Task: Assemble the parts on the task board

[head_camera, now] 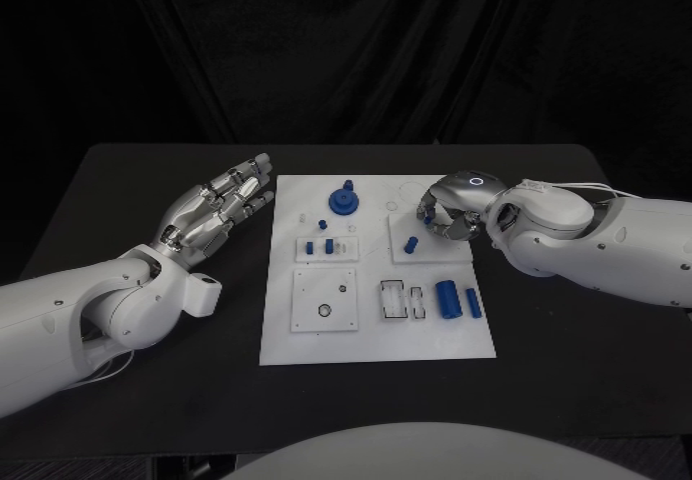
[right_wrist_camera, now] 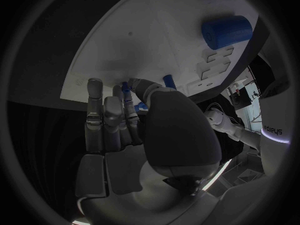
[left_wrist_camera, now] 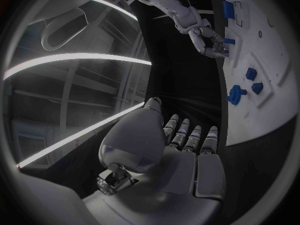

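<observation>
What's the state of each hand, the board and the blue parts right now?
left hand: open, fingers extended, beside the board's left edge, holding nothing.
right hand: fingers curled over the board's upper right; grip unclear.
task board: flat on the table.
blue knob: standing upright near the board's top.
blue cylinder: lying on the board, lower right.
small blue peg: on the board beside the right hand's fingers.

1. The head view looks steeply down from above; the task board (head_camera: 378, 340) lies central, arms entering from 9 and 3 o'clock.
2. The left wrist view sits close behind the left hand (left_wrist_camera: 187, 150), facing across the board.
3. The right wrist view sits close behind the right hand (right_wrist_camera: 125, 130), hard over the board; all three views share it.
</observation>
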